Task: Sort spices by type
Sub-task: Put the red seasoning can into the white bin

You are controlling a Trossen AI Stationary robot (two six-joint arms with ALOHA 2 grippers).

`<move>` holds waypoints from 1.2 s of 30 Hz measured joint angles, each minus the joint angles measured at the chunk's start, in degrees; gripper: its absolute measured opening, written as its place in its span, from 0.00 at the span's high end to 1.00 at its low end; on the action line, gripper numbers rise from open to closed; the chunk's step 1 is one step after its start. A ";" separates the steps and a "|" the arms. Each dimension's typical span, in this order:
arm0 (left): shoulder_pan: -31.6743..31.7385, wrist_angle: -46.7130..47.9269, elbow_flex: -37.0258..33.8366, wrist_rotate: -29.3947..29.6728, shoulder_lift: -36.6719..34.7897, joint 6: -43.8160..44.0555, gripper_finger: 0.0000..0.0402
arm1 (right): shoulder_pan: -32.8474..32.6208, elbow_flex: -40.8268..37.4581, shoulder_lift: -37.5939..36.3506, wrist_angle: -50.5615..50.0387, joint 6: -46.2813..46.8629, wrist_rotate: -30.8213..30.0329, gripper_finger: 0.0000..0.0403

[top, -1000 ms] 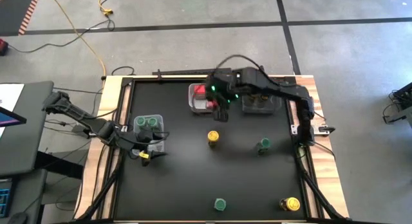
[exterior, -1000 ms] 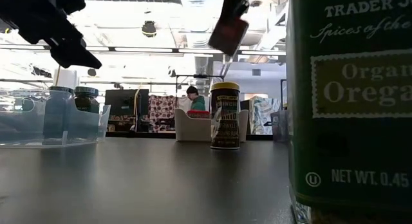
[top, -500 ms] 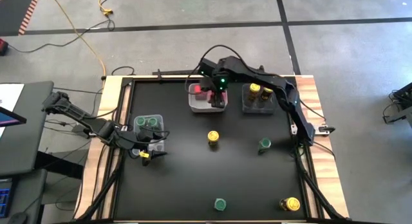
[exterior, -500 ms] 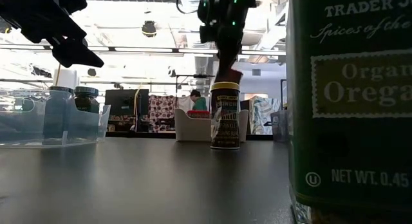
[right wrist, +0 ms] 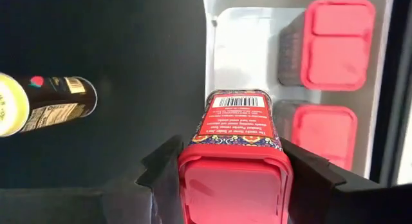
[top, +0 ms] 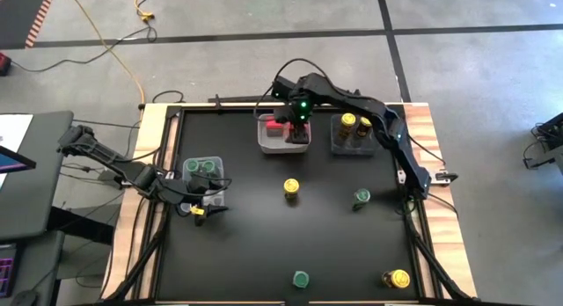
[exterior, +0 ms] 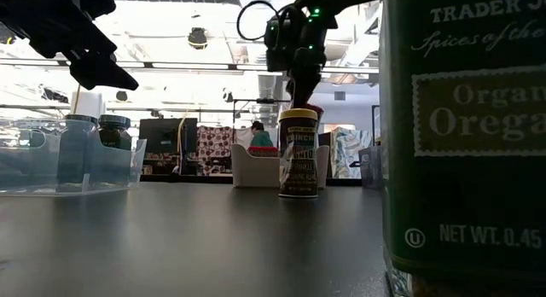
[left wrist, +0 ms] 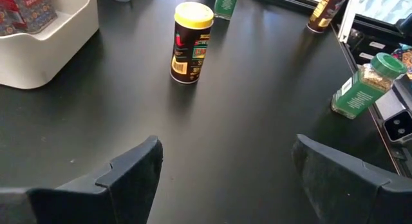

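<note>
Table (top: 264, 244): three red boxes (right wrist: 331, 44)

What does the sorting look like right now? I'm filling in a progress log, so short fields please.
right gripper: shut on red box, over the red tray
red tray: two red boxes inside
left gripper: open, beside green tray
loose on table: two yellow-lidded jars, two green-lidded jars
</note>
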State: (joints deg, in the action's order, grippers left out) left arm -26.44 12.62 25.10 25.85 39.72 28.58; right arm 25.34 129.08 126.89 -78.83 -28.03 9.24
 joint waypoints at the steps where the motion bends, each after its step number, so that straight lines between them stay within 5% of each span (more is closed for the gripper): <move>1: 0.00 0.00 0.00 0.02 0.02 -0.02 0.17 | -0.02 0.00 0.21 0.02 -0.21 0.04 0.42; 27: 0.00 -0.04 0.00 0.35 0.00 0.17 0.17 | 0.52 -0.04 7.56 1.07 1.02 -1.75 0.42; 36: 0.02 -0.02 0.00 0.35 0.00 0.17 0.17 | 0.50 -0.04 7.52 0.83 1.18 -1.79 0.30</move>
State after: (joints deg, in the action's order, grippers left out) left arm -26.42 12.60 25.10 26.20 39.72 28.75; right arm 25.85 129.03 134.41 -78.00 -26.85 7.44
